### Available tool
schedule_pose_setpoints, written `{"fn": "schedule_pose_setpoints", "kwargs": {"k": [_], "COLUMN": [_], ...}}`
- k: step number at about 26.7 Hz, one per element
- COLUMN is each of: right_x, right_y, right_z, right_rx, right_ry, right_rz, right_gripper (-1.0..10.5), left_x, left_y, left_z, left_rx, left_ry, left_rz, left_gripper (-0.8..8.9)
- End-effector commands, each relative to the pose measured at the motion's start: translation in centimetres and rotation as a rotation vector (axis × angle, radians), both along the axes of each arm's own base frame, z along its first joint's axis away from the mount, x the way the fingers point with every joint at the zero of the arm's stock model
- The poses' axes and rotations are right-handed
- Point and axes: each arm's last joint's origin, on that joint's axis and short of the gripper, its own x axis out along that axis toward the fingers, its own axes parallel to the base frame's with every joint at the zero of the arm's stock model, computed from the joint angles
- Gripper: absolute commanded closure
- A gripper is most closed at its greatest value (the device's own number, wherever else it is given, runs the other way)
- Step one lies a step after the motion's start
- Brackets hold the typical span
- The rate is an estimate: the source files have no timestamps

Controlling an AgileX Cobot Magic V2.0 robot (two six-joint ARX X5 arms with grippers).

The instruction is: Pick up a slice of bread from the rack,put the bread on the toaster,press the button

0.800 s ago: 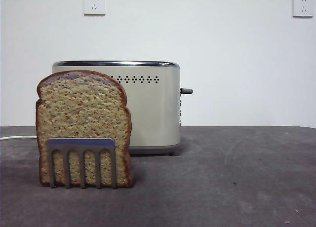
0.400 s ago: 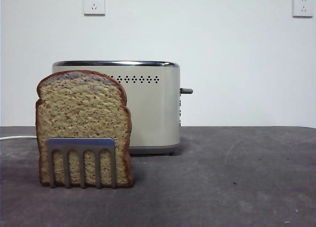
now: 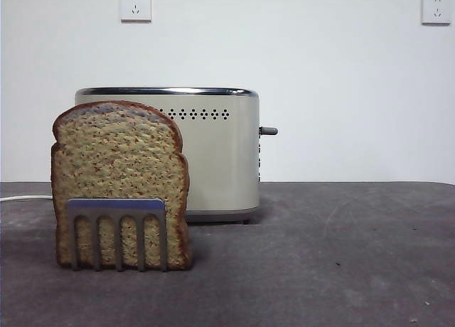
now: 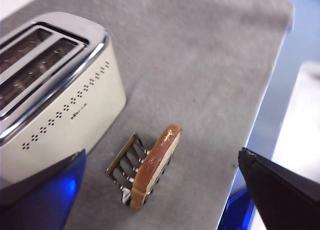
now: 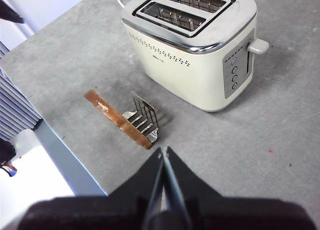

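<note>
A: Has anything shifted for us over the last second?

B: Nothing. The thick speckled wholemeal slice of bread (image 3: pixel 119 178) still stands upright in the small shiny steel comb-plate rack (image 3: pixel 117 231), just in front of the boxy cream-beige toaster with the chrome rim (image 3: pixel 213 153), exactly as before.

A: So we haven't started the pick-up?

B: We judge not. Neither arm shows in the front view. Our left gripper (image 4: pixel 160 182) hangs above the rack with its black jaws spread wide apart and nothing between them. Our right gripper (image 5: pixel 163 162) waits high up, jaws pressed together, empty.

A: And the slots?

B: Both toaster slots look empty, and the grey side lever (image 5: pixel 257 46) is up. Every step remains ahead of us.
</note>
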Motion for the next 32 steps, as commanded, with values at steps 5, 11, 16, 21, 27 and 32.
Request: {"fn": "schedule_pose_setpoints", "kwargs": {"k": [5,11,16,21,27,32], "right_x": [0.0,0.0,0.0,0.0,0.0,0.0], "right_y": [0.0,0.0,0.0,0.0,0.0,0.0], "right_z": [0.1,0.1,0.1,0.1,0.1,0.1], "right_rx": [-0.004,-0.004,-0.005,-0.005,-0.005,-0.005], "right_ry": [-0.013,-0.013,-0.014,-0.015,-0.015,-0.015], "right_rz": [0.012,0.012,0.014,0.014,0.014,0.014], "right_gripper": [9.6,9.6,9.6,9.6,9.6,9.6], "left_x": [3.4,5.5,6.8,8.7,9.1,9.1], "left_y": [-3.9,-7.2,-9.2,-10.8,-11.0,-11.1], "left_z": [-1.0,-3.7,-5.9,-8.6,-8.9,-8.8], "left_rx": [0.217,0.385,0.502,0.560,0.553,0.551], "left_ry": [0.006,0.056,0.081,0.148,0.142,0.142], "left_rz": [-0.151,-0.242,-0.292,-0.335,-0.335,-0.336], "left_gripper": [2.07,2.26,2.26,3.15,7.78,8.26]}}
